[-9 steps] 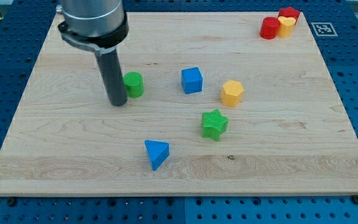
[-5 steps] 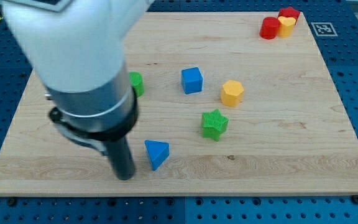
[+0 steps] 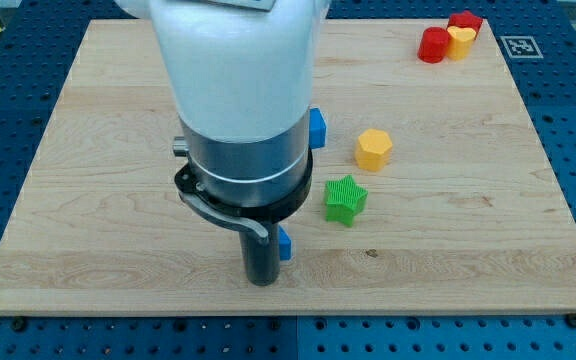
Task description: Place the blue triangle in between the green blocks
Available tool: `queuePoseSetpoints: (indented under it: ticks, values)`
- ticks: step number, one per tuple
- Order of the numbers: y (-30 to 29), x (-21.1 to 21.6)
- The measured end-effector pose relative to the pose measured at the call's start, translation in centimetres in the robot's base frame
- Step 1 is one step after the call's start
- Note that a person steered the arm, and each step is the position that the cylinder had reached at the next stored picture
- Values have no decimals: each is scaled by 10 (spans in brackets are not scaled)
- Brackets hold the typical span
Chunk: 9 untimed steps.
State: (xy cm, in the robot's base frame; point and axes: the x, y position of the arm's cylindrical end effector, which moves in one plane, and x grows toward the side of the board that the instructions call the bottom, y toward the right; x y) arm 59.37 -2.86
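My tip (image 3: 262,281) rests on the board near the view's bottom centre. The blue triangle (image 3: 284,243) is almost wholly hidden behind the rod; only a sliver shows at the rod's right side, touching or very close to it. The green star (image 3: 344,199) lies up and to the right of the tip. The green cylinder is hidden behind my arm. The blue cube (image 3: 316,127) shows only as a strip at the arm's right edge.
A yellow hexagon block (image 3: 373,148) lies right of the blue cube. Two red blocks (image 3: 433,45) and a yellow one (image 3: 459,40) cluster at the view's top right corner of the wooden board (image 3: 88,200).
My tip has swept from beside the green cylinder down to the board's bottom, then right, to the near side of the blue triangle. My arm now hides the green cylinder and most of the triangle.
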Motion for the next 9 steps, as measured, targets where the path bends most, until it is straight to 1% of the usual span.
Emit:
queuePoseSetpoints:
  ticks: [3, 7, 8, 9]
  values:
    - [6, -35]
    - [22, -29]
    - [22, -34]
    - [22, -49]
